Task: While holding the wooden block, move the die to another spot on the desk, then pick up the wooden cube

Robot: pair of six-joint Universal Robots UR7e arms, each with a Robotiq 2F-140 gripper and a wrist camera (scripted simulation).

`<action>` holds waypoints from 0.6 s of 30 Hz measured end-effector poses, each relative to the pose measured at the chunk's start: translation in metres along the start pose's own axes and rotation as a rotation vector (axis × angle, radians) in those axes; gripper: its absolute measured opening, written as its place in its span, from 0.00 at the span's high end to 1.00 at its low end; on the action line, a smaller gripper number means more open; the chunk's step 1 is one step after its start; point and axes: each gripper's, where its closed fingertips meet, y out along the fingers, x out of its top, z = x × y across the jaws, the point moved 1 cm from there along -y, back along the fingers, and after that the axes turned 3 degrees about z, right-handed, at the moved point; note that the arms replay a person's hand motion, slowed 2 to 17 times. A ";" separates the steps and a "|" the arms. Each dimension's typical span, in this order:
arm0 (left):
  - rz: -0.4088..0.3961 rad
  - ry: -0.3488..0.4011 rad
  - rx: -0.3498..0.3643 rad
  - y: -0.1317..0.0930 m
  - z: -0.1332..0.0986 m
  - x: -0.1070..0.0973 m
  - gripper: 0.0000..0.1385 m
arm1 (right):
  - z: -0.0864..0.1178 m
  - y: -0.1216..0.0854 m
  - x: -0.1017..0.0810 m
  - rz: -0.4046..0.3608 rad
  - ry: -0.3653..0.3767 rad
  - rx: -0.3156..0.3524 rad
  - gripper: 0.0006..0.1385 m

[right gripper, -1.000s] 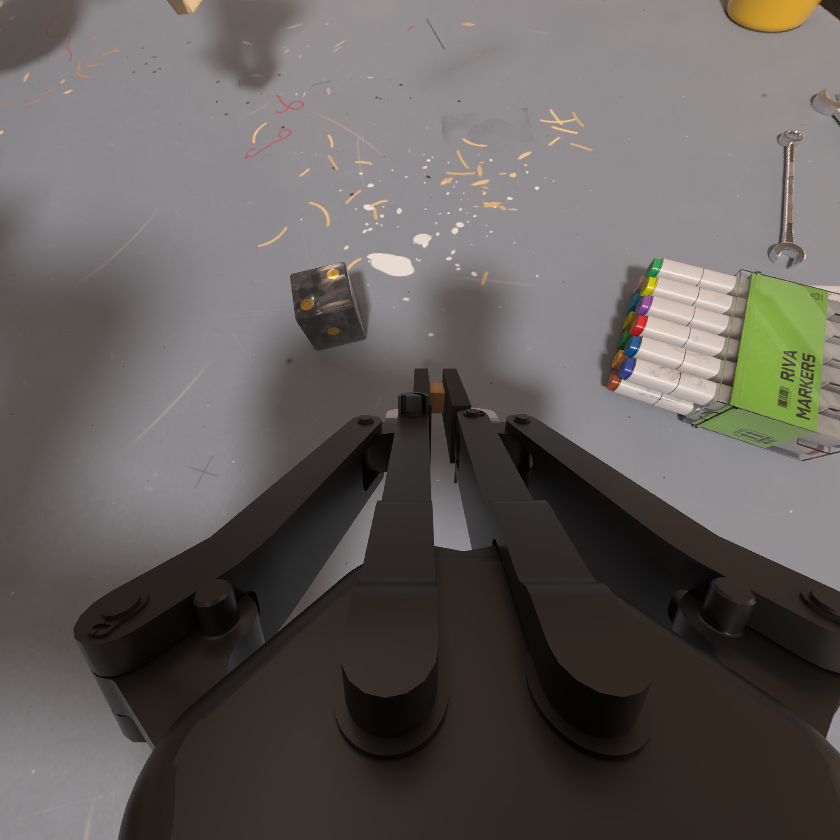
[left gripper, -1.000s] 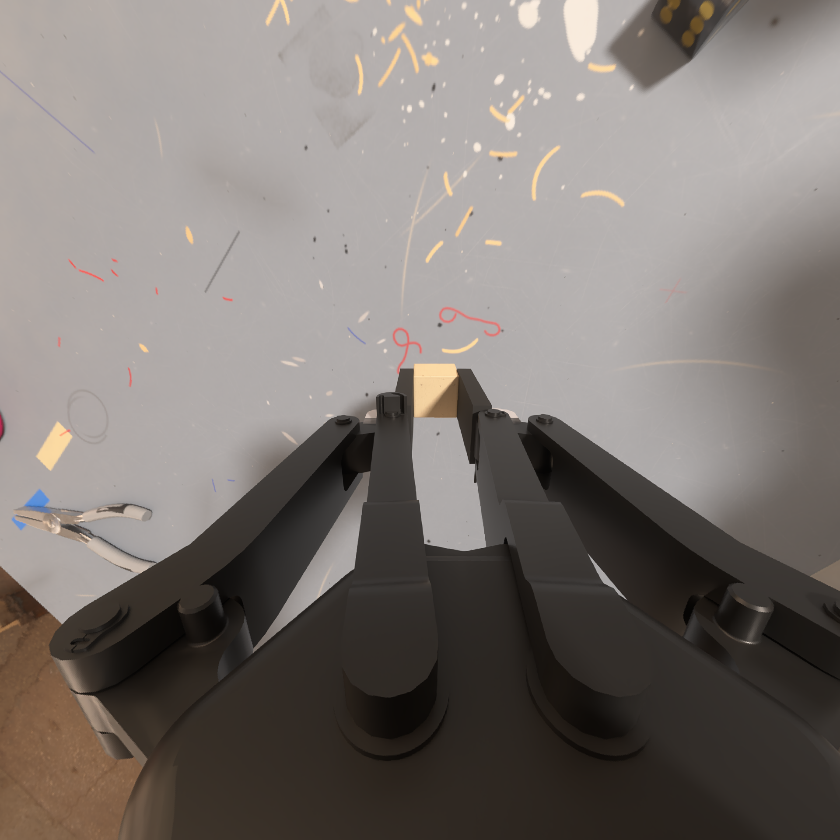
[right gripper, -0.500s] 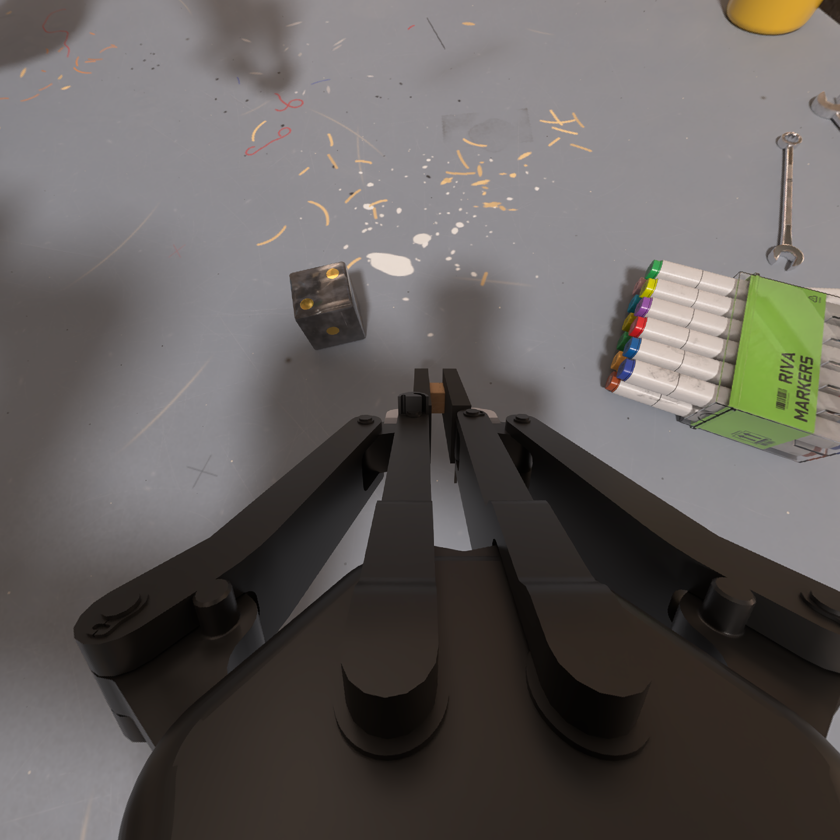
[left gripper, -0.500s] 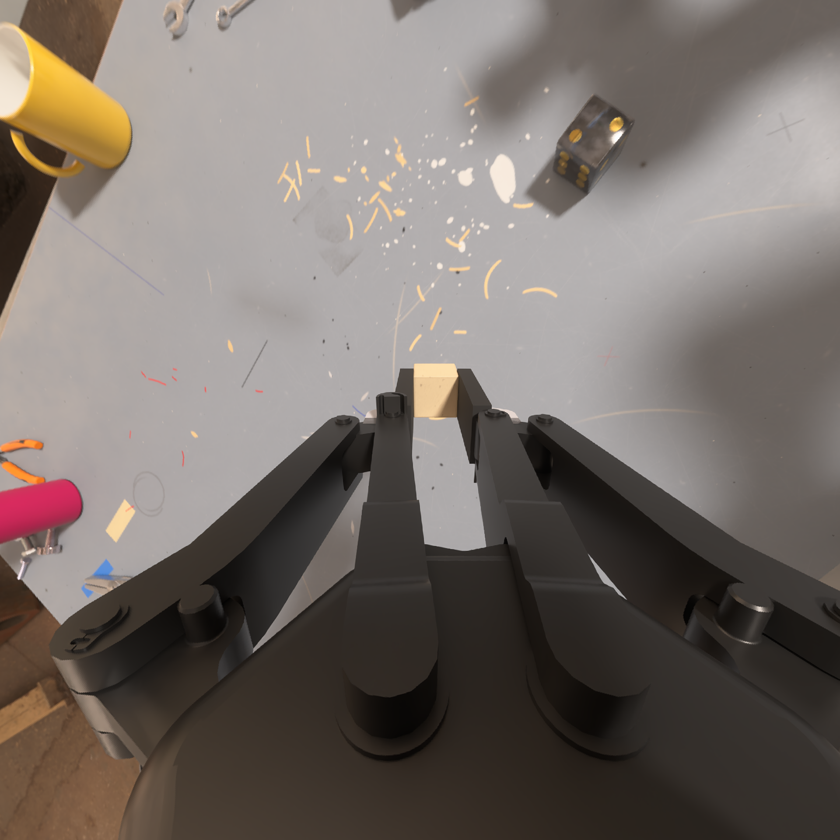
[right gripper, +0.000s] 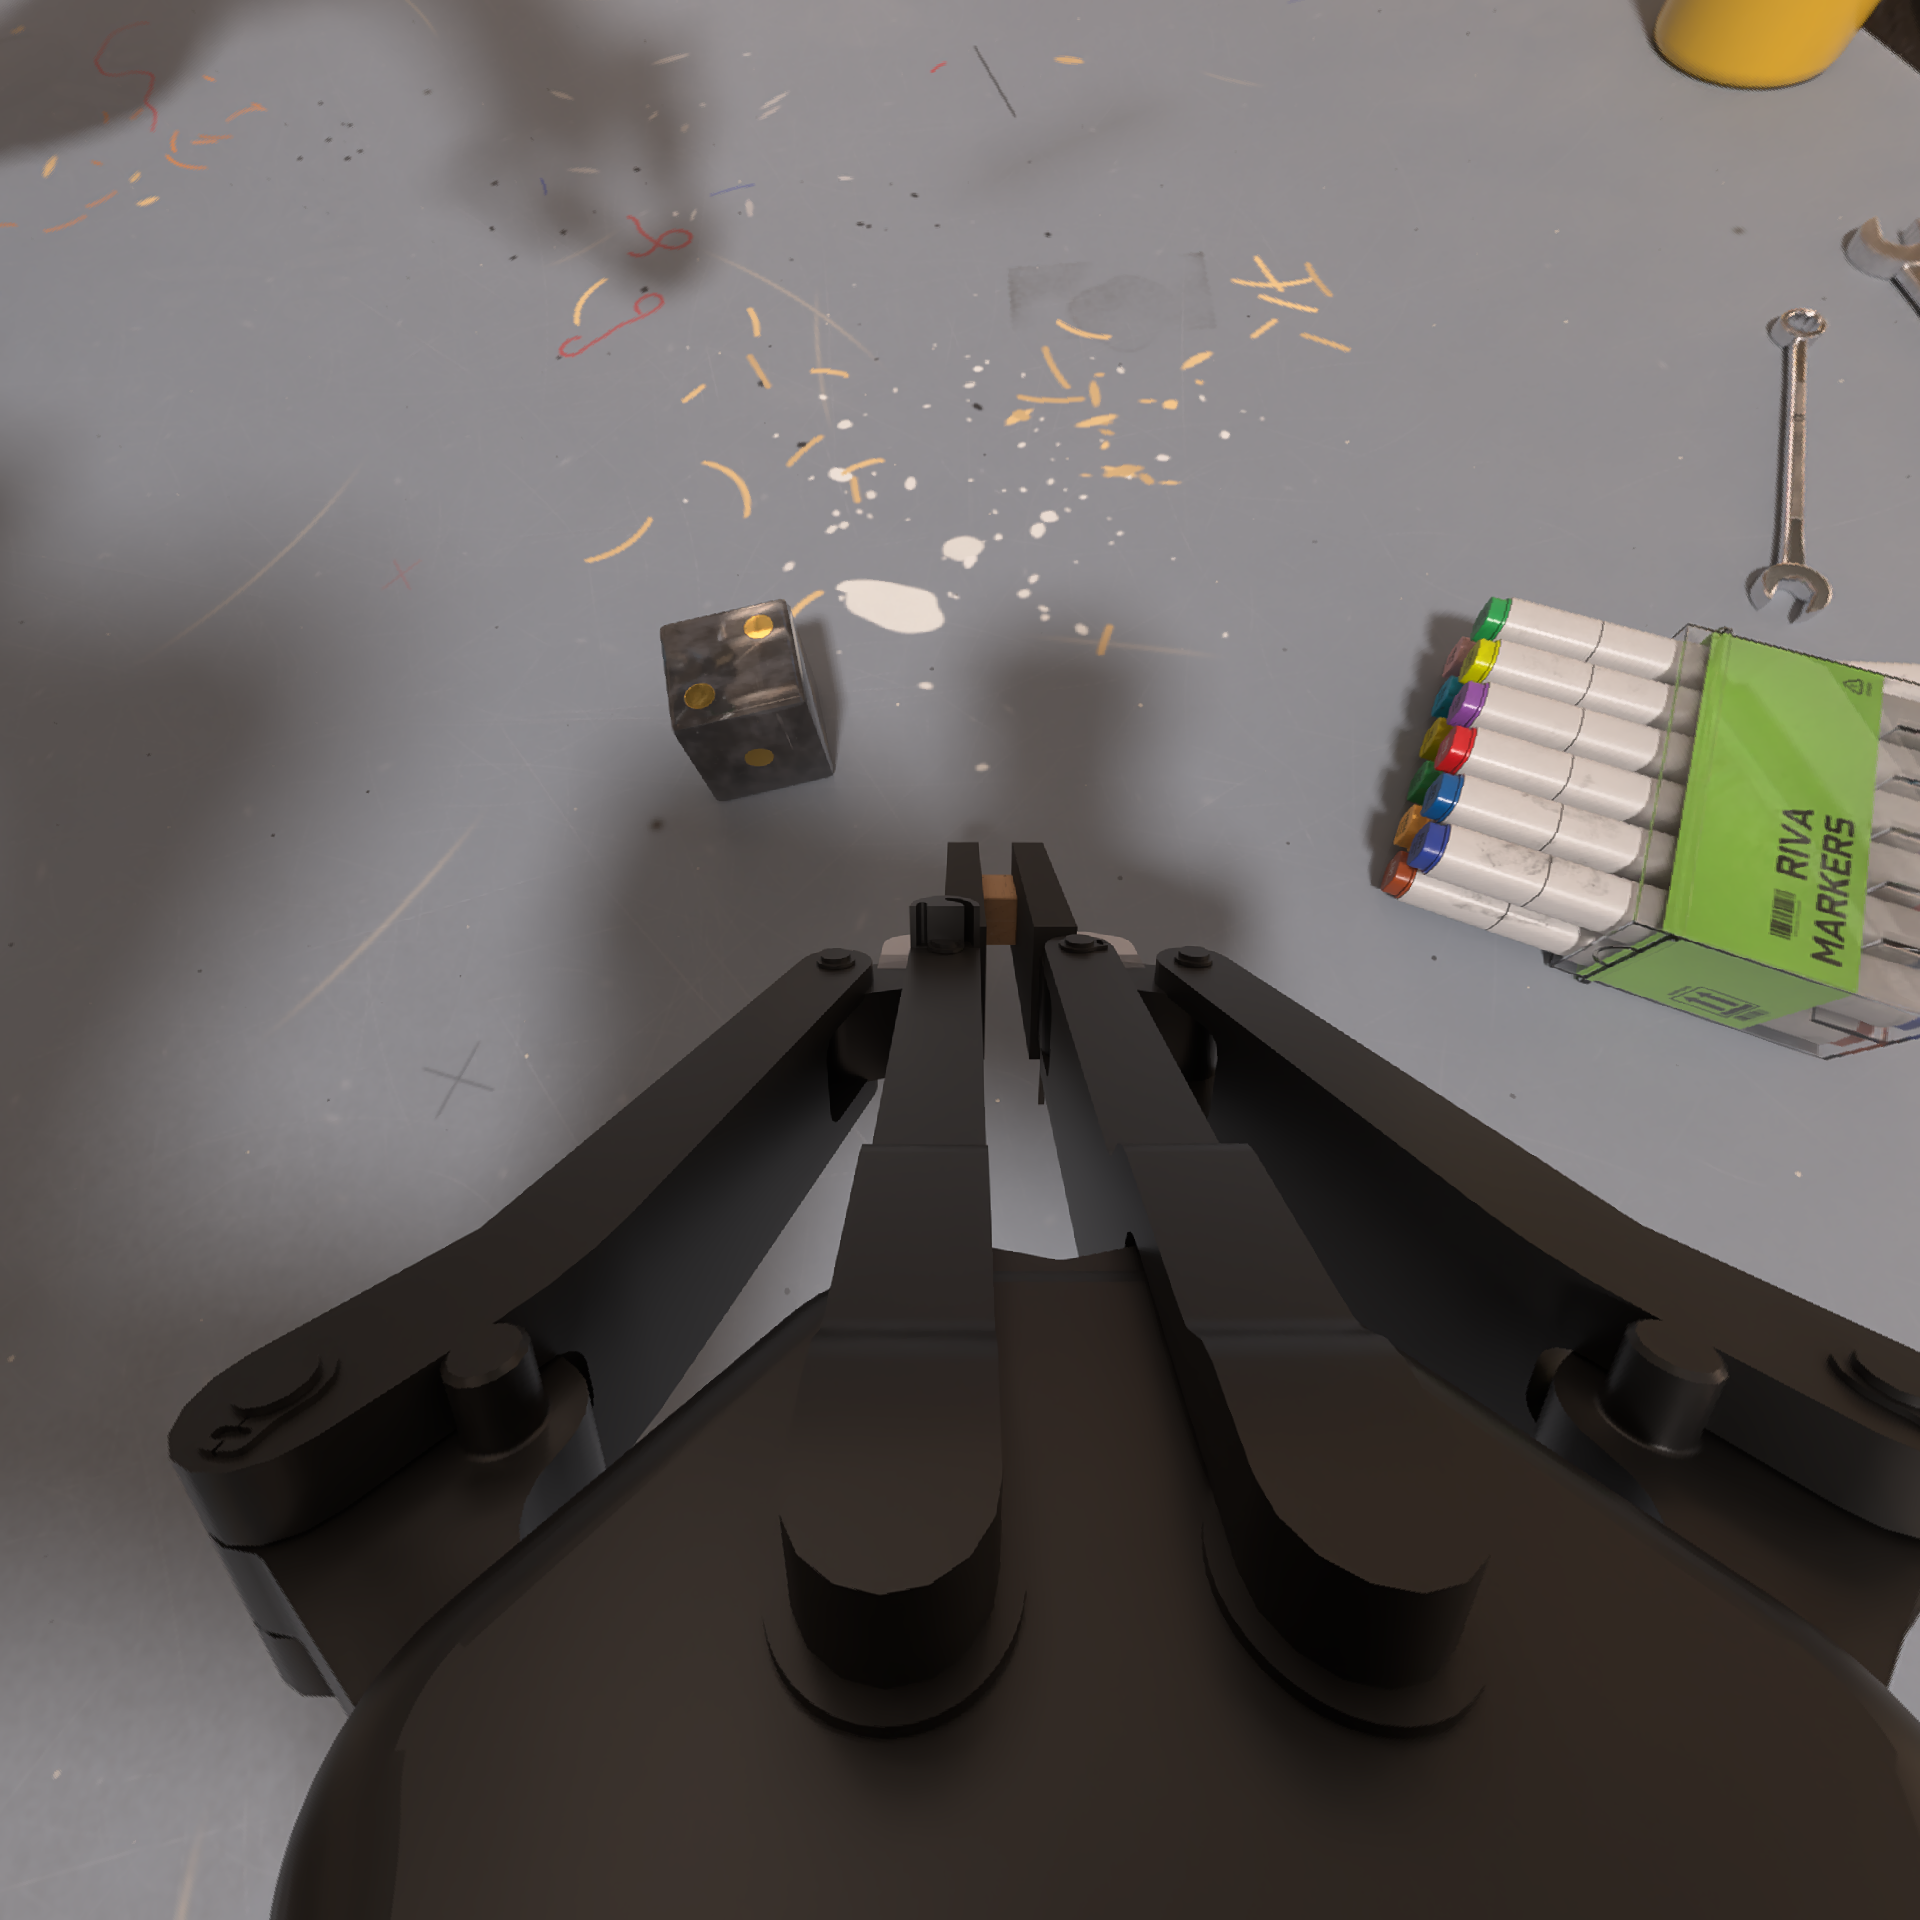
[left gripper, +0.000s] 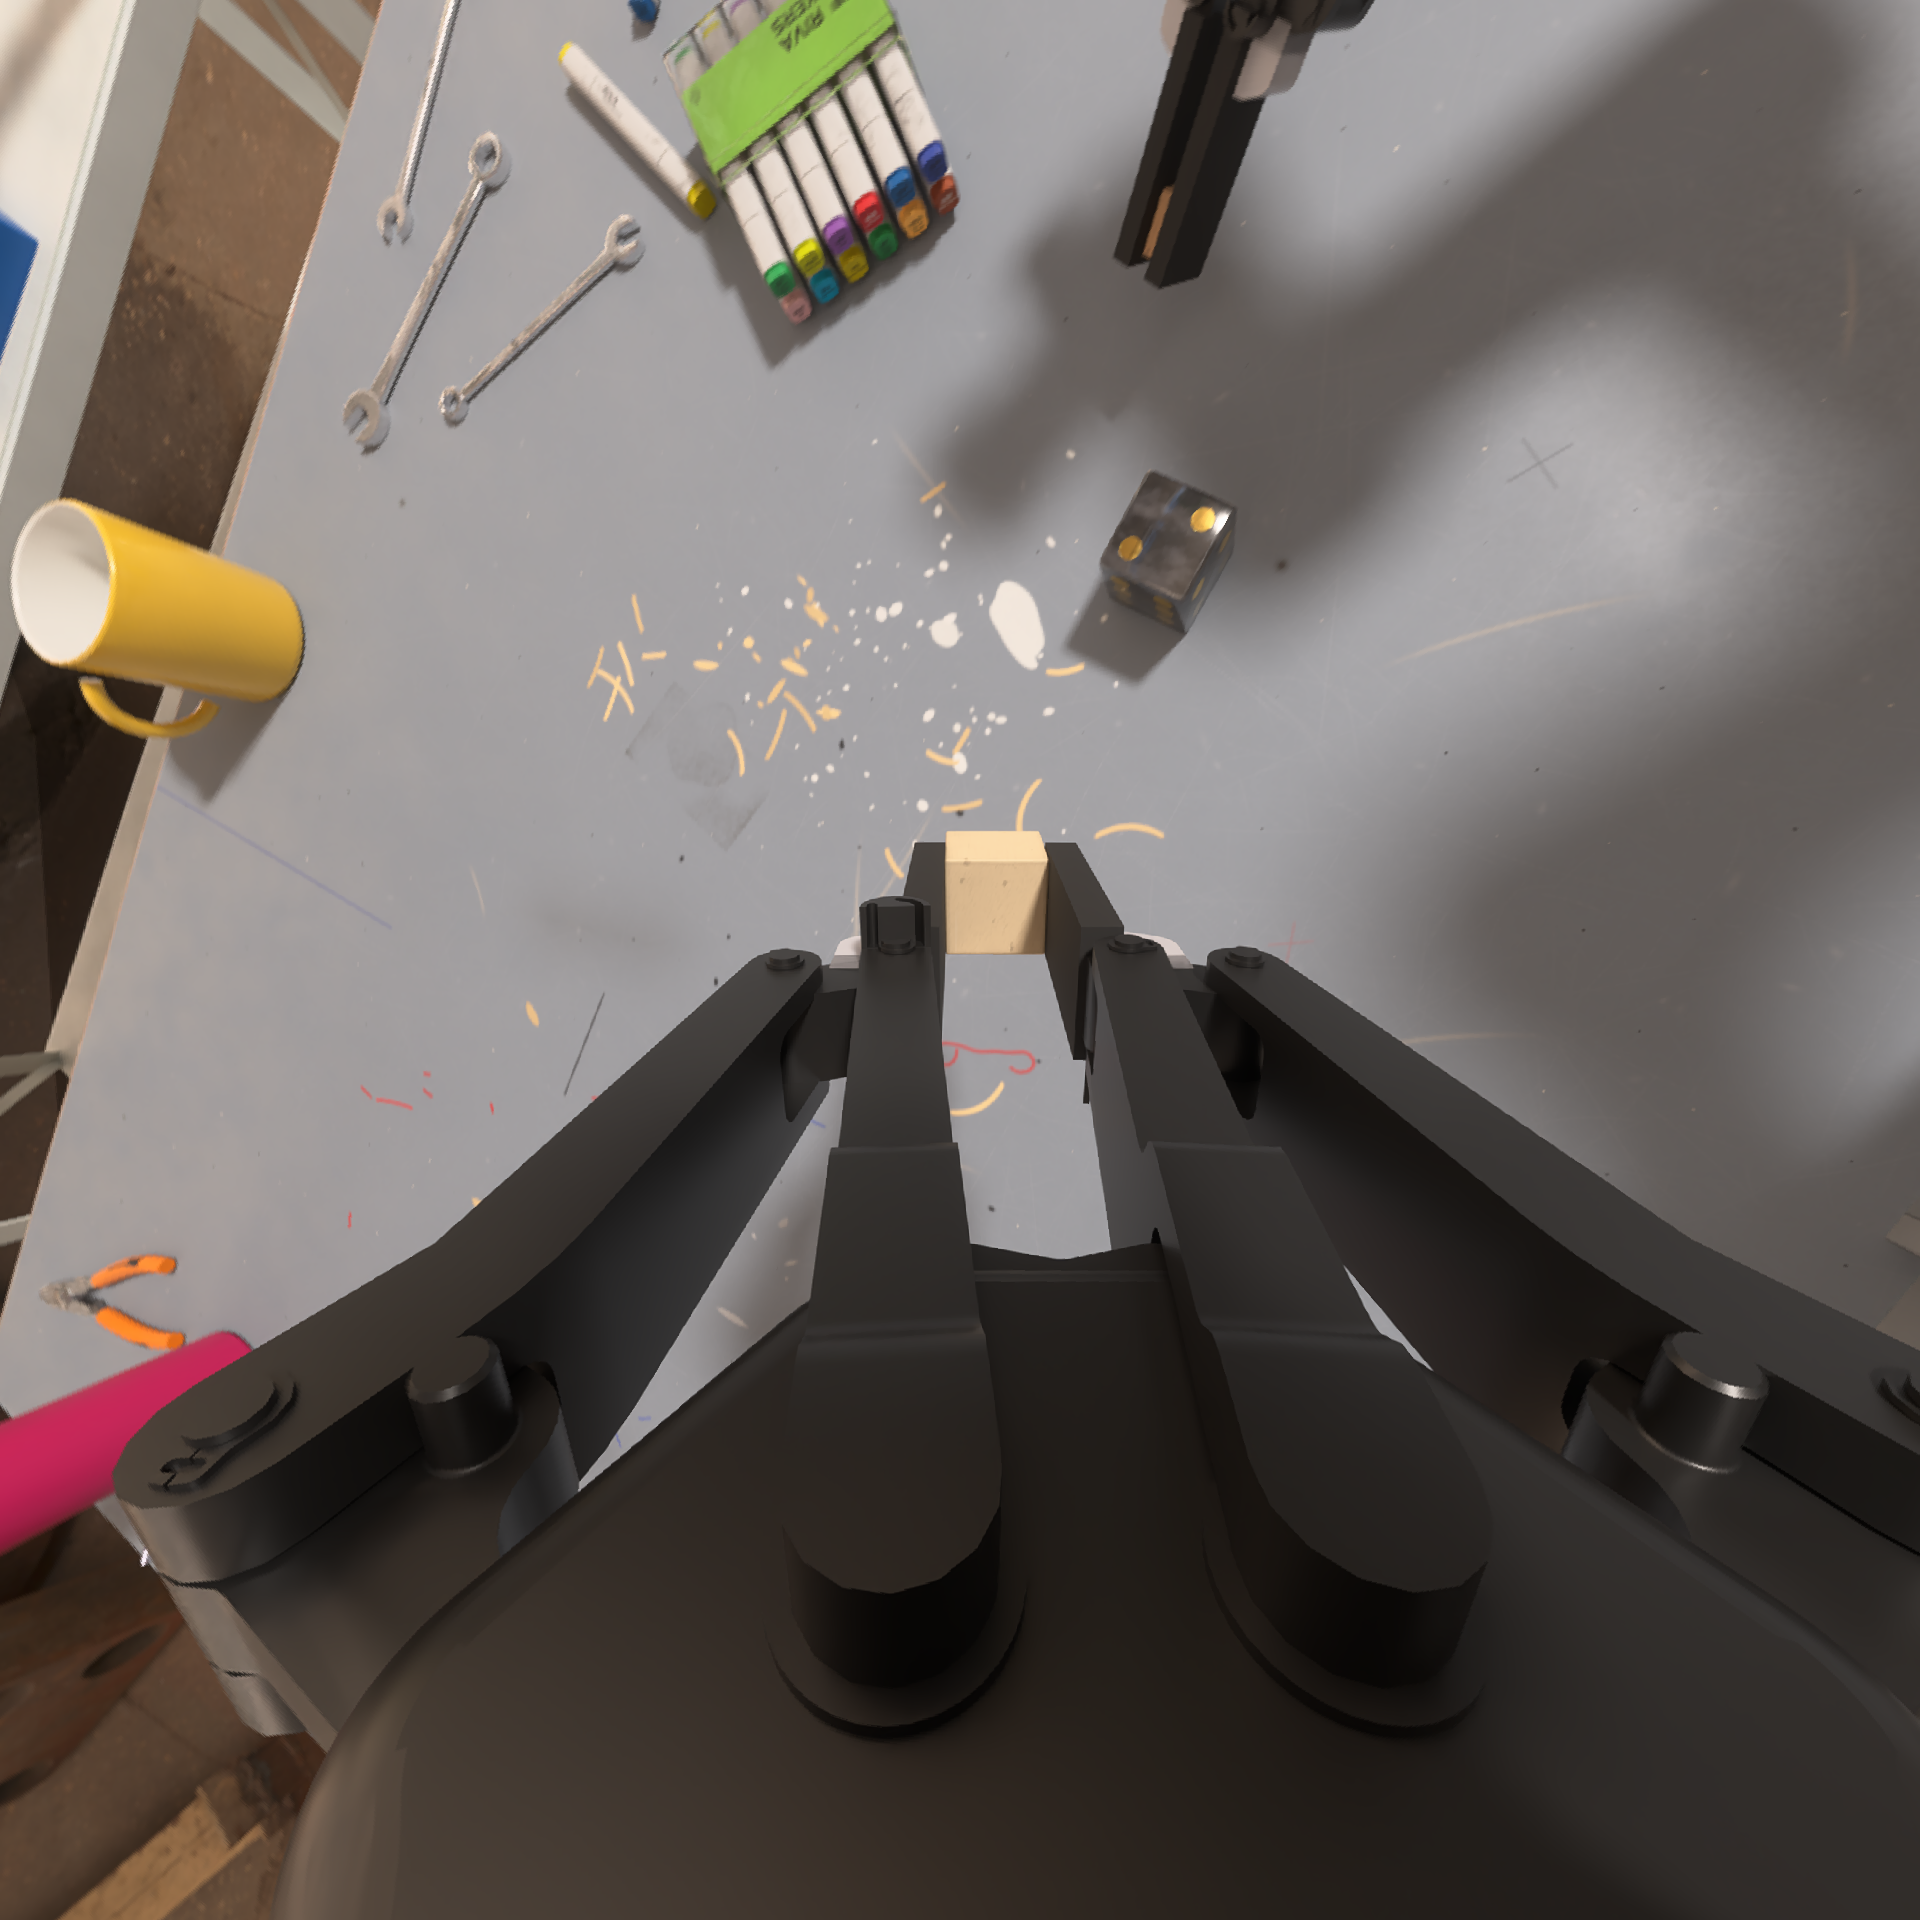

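Observation:
My left gripper (left gripper: 994, 868) is shut on a pale wooden cube (left gripper: 994, 891) and holds it high above the grey desk (left gripper: 520, 935). My right gripper (right gripper: 997, 868) is shut on a small thin wooden block (right gripper: 998, 904); it also shows at the top of the left wrist view (left gripper: 1169, 249), with the block (left gripper: 1155, 223) between its fingers. A dark marbled die with gold pips (left gripper: 1169, 566) sits on the desk beside a white paint blot; in the right wrist view the die (right gripper: 746, 698) lies ahead and left of my fingertips.
A green pack of markers (right gripper: 1662, 810) lies to the right, also seen in the left wrist view (left gripper: 821, 145). Three wrenches (left gripper: 457, 281), a yellow mug (left gripper: 156, 618), orange pliers (left gripper: 120, 1304) and a pink cylinder (left gripper: 94, 1444) lie along the desk's left edge.
My left gripper has risen and moved forward with the cube, so much more of the desk shows. The right gripper and the die have stayed still.

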 end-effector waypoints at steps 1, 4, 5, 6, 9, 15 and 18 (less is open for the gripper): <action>-0.004 0.010 -0.003 0.000 -0.002 0.005 0.82 | 0.000 0.000 0.000 0.000 0.000 0.000 0.94; -0.015 0.041 -0.012 0.002 -0.008 0.018 0.82 | 0.000 0.000 0.000 -0.001 -0.001 -0.001 0.94; -0.018 0.051 -0.015 0.002 -0.010 0.023 0.82 | 0.000 0.000 0.000 -0.002 -0.001 -0.002 0.94; -0.021 0.062 -0.018 0.003 -0.012 0.027 0.82 | 0.000 0.000 0.000 -0.002 -0.002 -0.002 0.94; -0.029 0.095 -0.029 0.006 -0.018 0.040 0.82 | 0.000 0.000 0.000 -0.002 -0.002 -0.003 0.94; -0.041 0.161 -0.055 0.013 -0.032 0.065 0.82 | 0.000 0.000 0.000 -0.003 -0.004 -0.006 0.94; -0.043 0.189 -0.067 0.018 -0.038 0.076 0.82 | 0.000 0.000 0.000 -0.004 -0.004 -0.006 0.94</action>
